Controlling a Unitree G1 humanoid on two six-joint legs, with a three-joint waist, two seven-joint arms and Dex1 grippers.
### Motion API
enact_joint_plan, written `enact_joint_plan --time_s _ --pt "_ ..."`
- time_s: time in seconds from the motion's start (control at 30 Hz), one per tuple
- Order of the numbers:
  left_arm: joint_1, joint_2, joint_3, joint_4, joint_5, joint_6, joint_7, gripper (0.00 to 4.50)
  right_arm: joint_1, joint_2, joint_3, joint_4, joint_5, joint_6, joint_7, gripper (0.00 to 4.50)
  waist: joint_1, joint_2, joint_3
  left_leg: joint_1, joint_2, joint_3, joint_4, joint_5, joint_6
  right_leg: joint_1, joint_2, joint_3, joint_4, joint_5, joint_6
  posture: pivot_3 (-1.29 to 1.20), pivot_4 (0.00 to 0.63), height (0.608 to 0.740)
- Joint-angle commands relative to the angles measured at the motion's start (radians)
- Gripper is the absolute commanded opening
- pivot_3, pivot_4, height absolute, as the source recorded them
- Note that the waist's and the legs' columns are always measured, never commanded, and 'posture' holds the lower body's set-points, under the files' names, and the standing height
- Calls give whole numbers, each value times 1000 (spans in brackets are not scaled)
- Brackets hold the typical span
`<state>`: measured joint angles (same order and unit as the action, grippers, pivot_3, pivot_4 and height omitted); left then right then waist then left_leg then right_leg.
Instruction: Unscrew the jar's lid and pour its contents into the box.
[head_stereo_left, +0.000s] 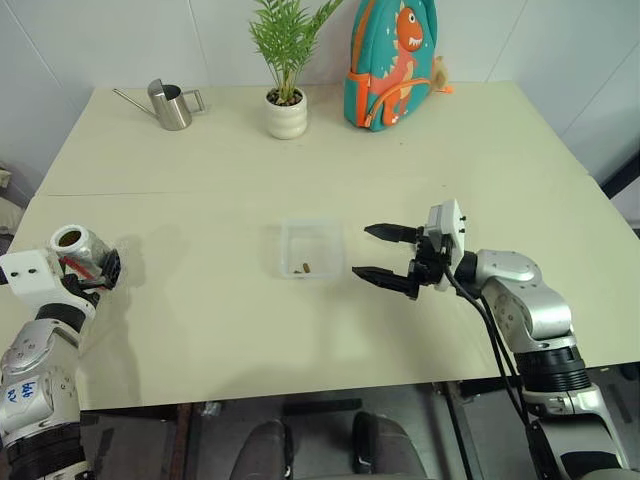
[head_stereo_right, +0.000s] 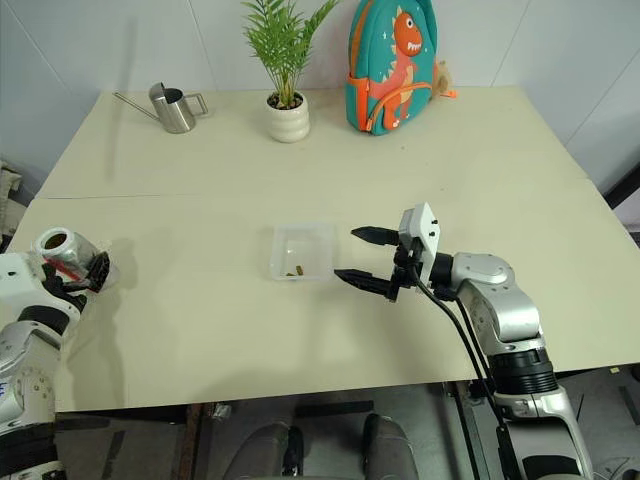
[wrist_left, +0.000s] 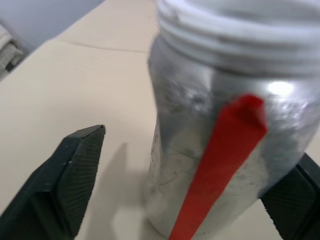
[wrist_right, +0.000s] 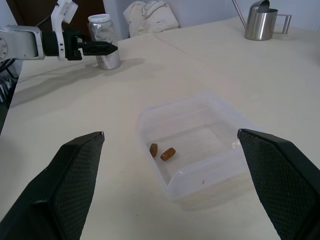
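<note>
The jar (head_stereo_left: 72, 243) stands upright near the table's left edge, silver with a red band and an open mouth. My left gripper (head_stereo_left: 105, 266) is open, and the jar (wrist_left: 215, 125) sits between its black fingers (wrist_left: 75, 175), with a gap on one side. The lid is out of view. In the middle of the table lies the clear box (head_stereo_left: 287, 240), with two small brown bits, the contents (wrist_right: 162, 152), on its floor. My right gripper (head_stereo_left: 362, 251) hangs open just right of the box, pointing at it, with nothing between its fingers.
Along the table's far edge stand a steel watering can (head_stereo_left: 172, 105), a potted plant in a white pot (head_stereo_left: 286, 115) and a teal dinosaur backpack (head_stereo_left: 390, 65). The jar is close to the left table edge.
</note>
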<state>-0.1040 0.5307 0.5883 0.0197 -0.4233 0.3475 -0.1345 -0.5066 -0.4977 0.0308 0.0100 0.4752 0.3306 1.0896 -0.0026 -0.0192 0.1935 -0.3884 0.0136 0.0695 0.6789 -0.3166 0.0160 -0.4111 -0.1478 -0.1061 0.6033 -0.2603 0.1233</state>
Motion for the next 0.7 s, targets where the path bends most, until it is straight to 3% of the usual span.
enact_joint_plan --time_s 0.03,0.4,0.7 --pt "32 8 43 -63 1 -11 1 4468 2 5 -9 -30 20 -2 6 4500 0 0 0 0 0 0 0 0 0 0 0 0 0 0 0 0 150 740" --pt "218 8 60 -228 -23 4 -113 4468 -1 27 -7 -29 20 -4 7 4500 -2 0 0 0 1 1 -6 -1 -1 -1 0 0 -5 0 0 0 150 740" --pt "540 41 101 -450 16 23 -238 4468 -42 -15 -22 24 11 -12 65 4500 -2 0 0 0 2 2 -13 -2 -2 -2 0 0 -11 -1 -2 0 150 740"
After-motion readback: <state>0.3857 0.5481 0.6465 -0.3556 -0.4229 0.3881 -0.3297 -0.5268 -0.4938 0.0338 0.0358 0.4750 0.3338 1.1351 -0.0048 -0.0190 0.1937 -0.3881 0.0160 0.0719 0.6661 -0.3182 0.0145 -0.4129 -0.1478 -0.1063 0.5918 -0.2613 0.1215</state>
